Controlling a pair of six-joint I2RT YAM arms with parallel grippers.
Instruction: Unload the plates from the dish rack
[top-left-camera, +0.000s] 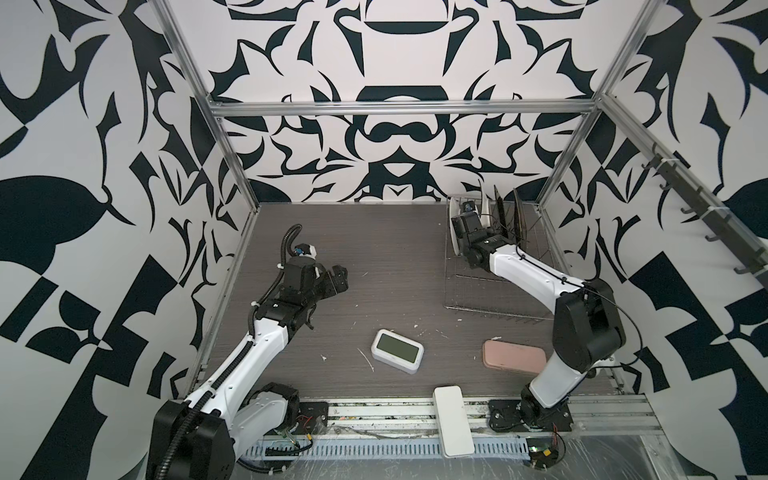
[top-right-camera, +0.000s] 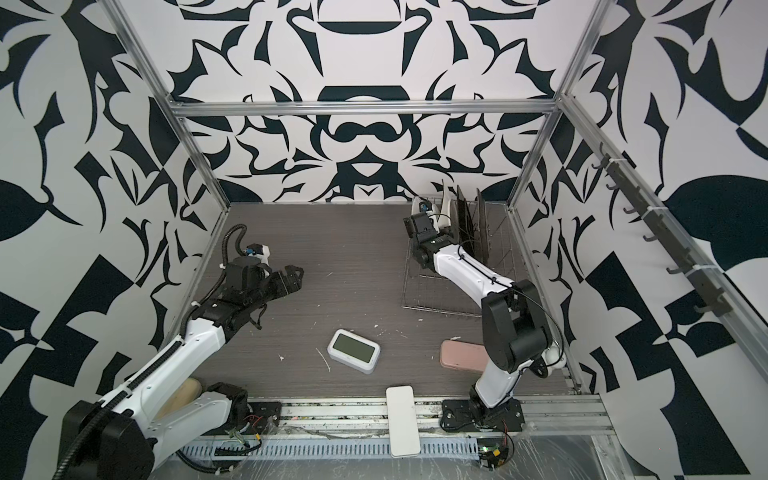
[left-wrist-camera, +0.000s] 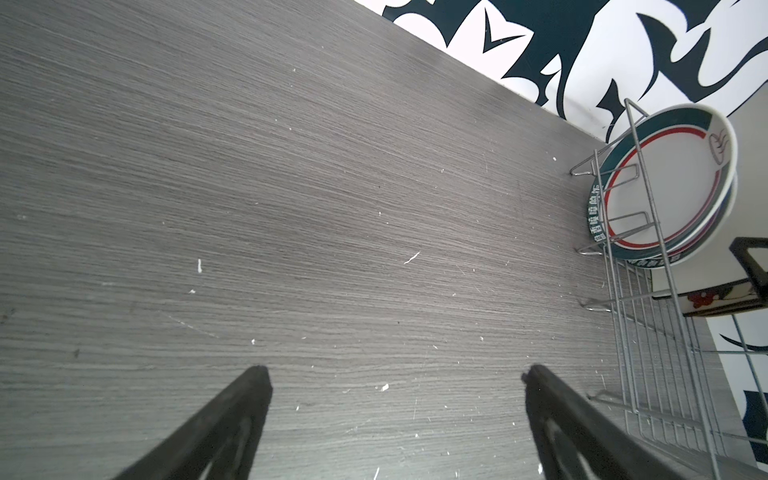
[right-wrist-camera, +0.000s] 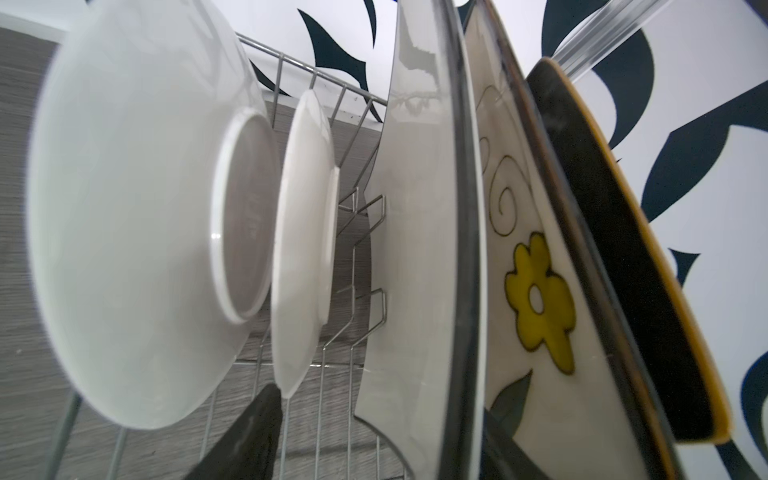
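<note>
The dish rack (top-left-camera: 490, 291) stands at the back right of the table, with the plates upright in its far end. In the right wrist view they run in a row: a large white round plate (right-wrist-camera: 137, 232), a smaller white one (right-wrist-camera: 305, 249), a pale square plate with a dark rim (right-wrist-camera: 419, 249), a cream floral one (right-wrist-camera: 536, 291) and a dark one with a tan edge (right-wrist-camera: 623, 249). My right gripper (right-wrist-camera: 374, 436) is open, its fingers either side of the pale square plate, one finger clearly apart from it. My left gripper (top-left-camera: 338, 280) hangs open over bare table at the left, holding nothing.
A white digital clock (top-left-camera: 397, 351) and a pink case (top-left-camera: 513, 359) lie near the front. A white oblong slab (top-left-camera: 453, 419) overhangs the front rail. Metal frame posts stand at the back corners, one just behind the rack. The left wrist view shows two teal-rimmed round plates (left-wrist-camera: 665, 183).
</note>
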